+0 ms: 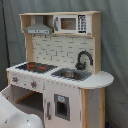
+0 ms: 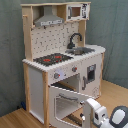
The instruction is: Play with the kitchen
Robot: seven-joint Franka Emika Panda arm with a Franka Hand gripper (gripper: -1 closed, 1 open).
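Observation:
The kitchen [image 1: 60, 70] [image 2: 60, 60] is a tall white and pale-wood toy unit, seen in both exterior views. It has a black-red stovetop [image 2: 52, 59], a black faucet [image 2: 75, 40] over the sink [image 1: 70, 74], a hood [image 1: 38, 29] and a small microwave [image 1: 72, 23]. Its windowed oven door [image 2: 65, 102] hangs open, swung out sideways toward the front. My gripper [image 2: 89, 113] sits low at the open door's right front corner, on the white arm [image 2: 112, 118]. In the first exterior view only the white arm [image 1: 15, 112] shows at the bottom left.
A second windowed cabinet door [image 1: 61, 106] under the sink is closed. A grey curtain [image 2: 115, 30] hangs behind the kitchen. The floor [image 2: 117, 92] is wooden.

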